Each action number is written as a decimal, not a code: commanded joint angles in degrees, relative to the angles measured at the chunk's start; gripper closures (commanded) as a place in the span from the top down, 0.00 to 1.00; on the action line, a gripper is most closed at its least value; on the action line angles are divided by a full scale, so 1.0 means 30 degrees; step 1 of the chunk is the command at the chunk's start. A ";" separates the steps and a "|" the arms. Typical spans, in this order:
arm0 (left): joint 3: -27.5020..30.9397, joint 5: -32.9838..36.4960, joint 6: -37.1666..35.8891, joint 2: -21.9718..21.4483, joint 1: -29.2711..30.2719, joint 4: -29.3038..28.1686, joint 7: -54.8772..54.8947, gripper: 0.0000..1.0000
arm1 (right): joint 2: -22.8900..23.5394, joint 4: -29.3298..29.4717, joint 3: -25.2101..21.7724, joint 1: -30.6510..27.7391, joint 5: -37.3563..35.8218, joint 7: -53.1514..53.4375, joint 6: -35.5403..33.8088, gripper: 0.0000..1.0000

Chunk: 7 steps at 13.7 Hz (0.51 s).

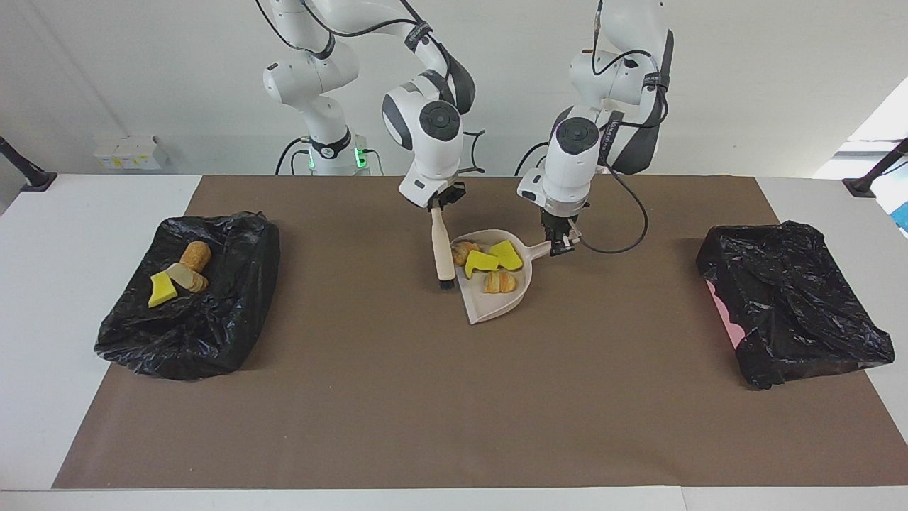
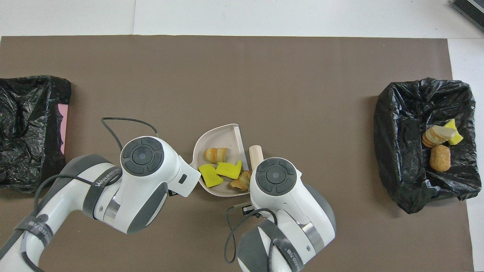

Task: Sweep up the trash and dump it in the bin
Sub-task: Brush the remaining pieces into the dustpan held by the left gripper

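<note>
Facing view: trash (image 1: pixel 489 264) in dustpan (image 1: pixel 489 306), btwn left hand (image 1: pixel 560 245) gripping pan handle & right hand (image 1: pixel 438 206) gripping brush (image 1: pixel 443 252).

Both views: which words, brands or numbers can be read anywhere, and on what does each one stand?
"WANUEED": white print on the black strap of the left arm, overhead view; any further letters are unreadable.
Print on the right arm's strap: too blurred to read.
Nothing else is legible.

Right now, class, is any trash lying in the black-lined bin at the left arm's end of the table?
No: the bin at the left arm's end shows only crumpled black liner, with no pieces in it.
</note>
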 commanded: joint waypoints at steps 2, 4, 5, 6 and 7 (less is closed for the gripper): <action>0.0070 0.0169 0.0349 -0.0574 0.0122 -0.0684 0.0193 0.00 | -0.0286 -0.0055 0.0038 -0.0255 0.0255 0.0166 0.0141 0.00; 0.0099 0.0169 0.0320 -0.0516 0.0180 -0.0509 0.0455 0.00 | -0.0315 -0.0055 0.0038 -0.0255 0.0255 0.0224 0.0142 0.00; 0.0128 0.0169 0.0291 -0.0429 0.0238 -0.0363 0.0776 0.00 | -0.0315 -0.0084 0.0038 -0.0255 0.0255 0.0341 0.0141 0.00; 0.0158 0.0169 0.0261 -0.0399 0.0239 -0.0275 0.1069 0.00 | -0.0316 -0.0085 0.0038 -0.0255 0.0255 0.0458 0.0199 0.00; 0.0187 0.0169 0.0145 -0.0399 0.0413 -0.0245 0.1275 0.00 | -0.0316 -0.0085 0.0038 -0.0255 0.0255 0.0488 0.0229 0.00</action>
